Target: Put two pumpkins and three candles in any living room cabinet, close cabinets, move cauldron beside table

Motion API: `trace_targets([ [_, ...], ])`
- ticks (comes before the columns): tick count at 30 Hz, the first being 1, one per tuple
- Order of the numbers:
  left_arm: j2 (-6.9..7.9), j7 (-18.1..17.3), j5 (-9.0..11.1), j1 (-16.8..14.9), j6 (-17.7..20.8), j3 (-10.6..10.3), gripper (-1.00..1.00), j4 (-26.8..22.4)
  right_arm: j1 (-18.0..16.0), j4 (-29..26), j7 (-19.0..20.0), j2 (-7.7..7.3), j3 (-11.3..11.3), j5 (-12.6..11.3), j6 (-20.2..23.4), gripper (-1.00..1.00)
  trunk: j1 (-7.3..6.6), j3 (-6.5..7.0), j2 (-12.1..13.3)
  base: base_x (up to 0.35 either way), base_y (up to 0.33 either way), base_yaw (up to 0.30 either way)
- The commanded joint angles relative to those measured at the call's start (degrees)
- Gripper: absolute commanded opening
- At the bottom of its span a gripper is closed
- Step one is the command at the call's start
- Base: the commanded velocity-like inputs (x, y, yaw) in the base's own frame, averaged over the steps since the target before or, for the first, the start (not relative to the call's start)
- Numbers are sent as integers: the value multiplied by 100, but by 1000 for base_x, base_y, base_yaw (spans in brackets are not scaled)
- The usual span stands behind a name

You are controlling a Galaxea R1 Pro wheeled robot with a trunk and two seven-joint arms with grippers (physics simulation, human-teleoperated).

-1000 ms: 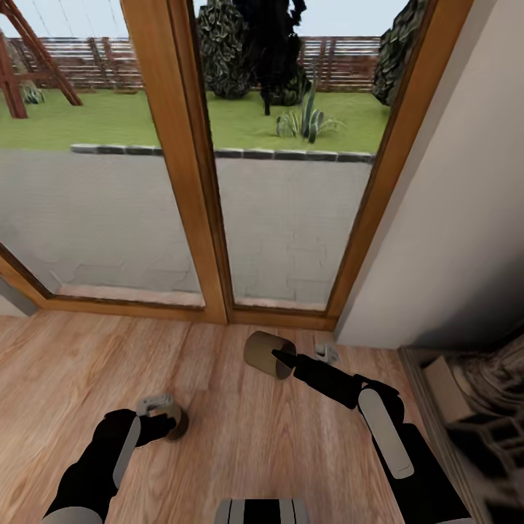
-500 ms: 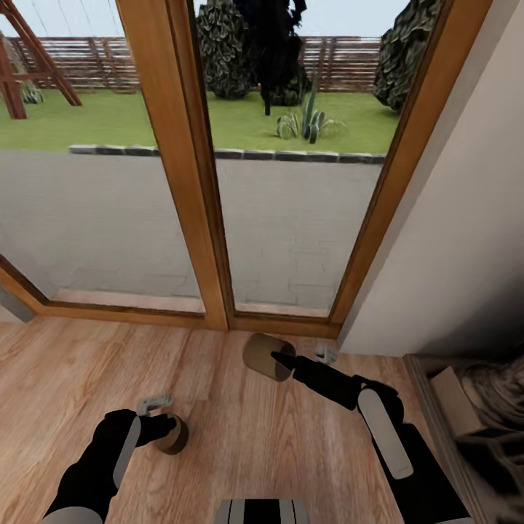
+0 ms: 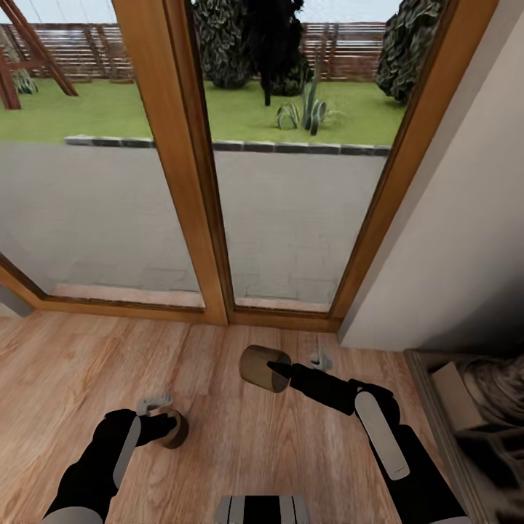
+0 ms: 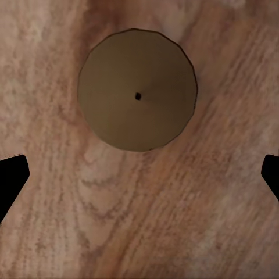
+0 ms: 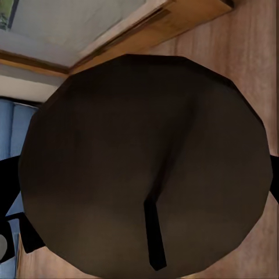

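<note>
Tan-grey, one candle (image 3: 263, 367) sits clamped in the right pincer (image 3: 280, 369), raised above the wooden floor (image 3: 255, 451) near the window frame (image 3: 191, 182). A second candle (image 4: 138, 90) stands on the floor under the left pincer (image 3: 156, 411), whose fingers (image 4: 11, 183) are spread wide, touching nothing.

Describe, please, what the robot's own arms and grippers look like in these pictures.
Both arms are glossy black and rounded, each with a long pale grey-white panel along the forearm. The left gripper has black fingers; the right gripper tapers to a slim black wrist, with one black finger and one light grey part by the wrist showing. In the wrist views the fingertips appear as flat black shapes. No cables or markings are visible.
</note>
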Motion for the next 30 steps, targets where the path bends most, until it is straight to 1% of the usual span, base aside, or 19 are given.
trace_targets([
  [1, 0, 0, 0, 0, 0, 0, 100, 2, -1, -1, 4, 0, 3, -14, -4, -100, 2, -23, -2, 0, 0, 0],
  [4, 8, -9, 2, 0, -5, 0, 100, 7, 5, -7, 11, -1, 15, 13, -40, -100, 10, -89, -6, 0, 0, 0],
  [11, 14, -272, 6, 0, -12, 0, 100, 13, 1, -1, 7, -1, 18, 47, -67, -100, 28, -244, -15, 0, 0, 0],
  [15, 16, -322, 7, 0, -17, 0, 100, 13, 4, -7, 17, -1, 38, 44, -43, -100, 38, -333, -20, 0, 0, 0],
  [17, 14, -329, 7, 0, -17, 0, 100, 16, 3, -4, 16, -1, 179, 30, -23, -100, 43, -377, -23, 0, 0, 0],
  [18, 11, -332, 6, 0, -18, 0, 100, 19, 3, -2, 13, -1, 339, 22, -15, -100, 46, -399, -24, 0, 0, 0],
  [19, 9, -333, 3, 0, -18, 0, 100, 20, 5, -1, 11, -1, 423, 16, -12, -100, 46, -399, -24, 0, 0, 0],
  [22, 0, -334, -6, 0, -18, -1, 100, 22, 7, 12, 8, 4, 536, 8, -8, -100, 46, -399, -24, 0, 0, 0],
  [25, 5, -328, -8, 0, -18, -3, 100, 22, 7, 30, 8, 7, 564, 12, -10, -100, 46, -399, -24, 20, 0, 0],
  [30, 14, -326, 0, 0, -10, 0, 100, 22, 7, 34, -18, 8, 571, 26, -15, -100, 46, -399, -24, 153, 0, 0],
])
